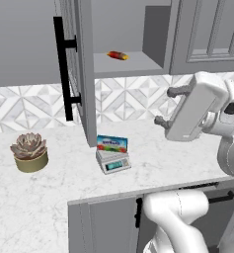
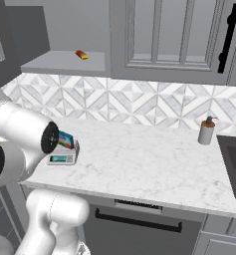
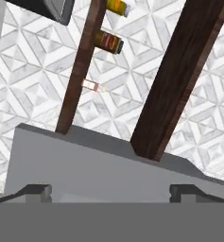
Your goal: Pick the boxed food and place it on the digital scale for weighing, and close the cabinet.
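Boxed food [image 1: 112, 144] sits on the digital scale [image 1: 113, 161] on the marble counter [image 1: 64, 188], leaning at the back of the platform. Gripper [image 1: 164, 107] up high & well off to the right of it, fingers [image 1: 174, 92] wide apart, holding nothing. Cabinet [image 1: 84, 69] door hangs open, w/ a small red-and-yellow item [image 1: 117, 55] on its shelf.

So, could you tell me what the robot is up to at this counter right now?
The boxed food already sits on the digital scale on the marble counter. The gripper is open and empty, raised to the right of the scale. The cabinet door stands open, with a small red-and-yellow item on its shelf, so closing it is what remains. A potted succulent sits to the left.
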